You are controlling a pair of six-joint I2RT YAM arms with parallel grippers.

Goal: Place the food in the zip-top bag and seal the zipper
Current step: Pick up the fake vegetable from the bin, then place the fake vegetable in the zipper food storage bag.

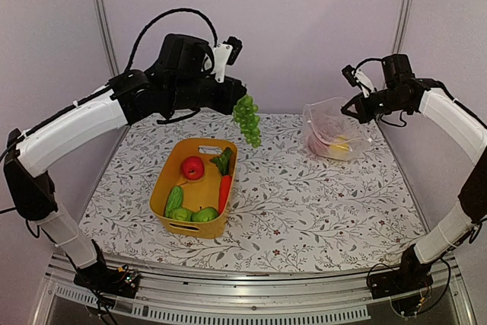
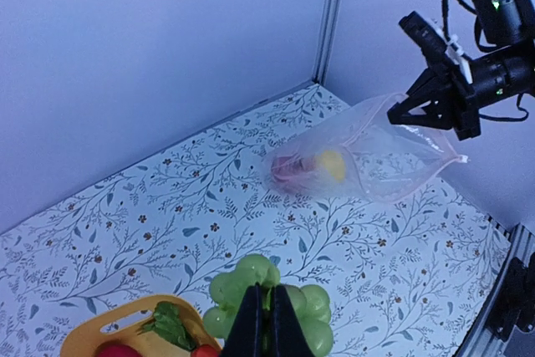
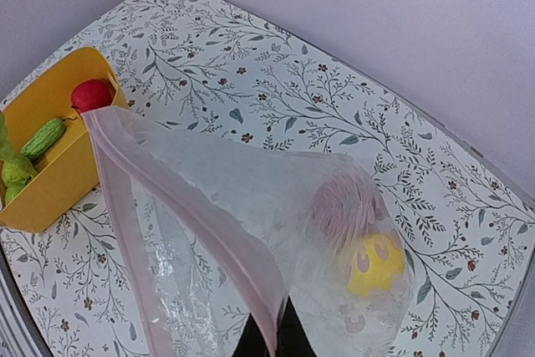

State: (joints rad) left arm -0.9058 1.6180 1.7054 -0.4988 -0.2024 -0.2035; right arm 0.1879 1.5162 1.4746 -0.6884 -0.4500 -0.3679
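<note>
Jaws pinched on both arms: my left gripper point(image 1: 232, 103) dangles the light green grapes point(image 1: 247, 121) beyond the yellow basket point(image 1: 163, 188); right gripper point(image 1: 358, 109) holds up the zip-top bag point(image 1: 332, 133) (probably limp, slippery) far right. I'd grip its stiffer zipper point(image 2: 439, 144).

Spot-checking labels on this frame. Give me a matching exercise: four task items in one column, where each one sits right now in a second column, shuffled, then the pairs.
Things:
1. green grapes
2. yellow lemon
3. red apple
4. zip-top bag

Places:
A. in the yellow basket
B. mouth edge pinched by the right gripper
C. inside the zip-top bag
D. hanging from the left gripper, above the table

Pairs: 1-D, 2-C, 3-A, 4-B
</note>
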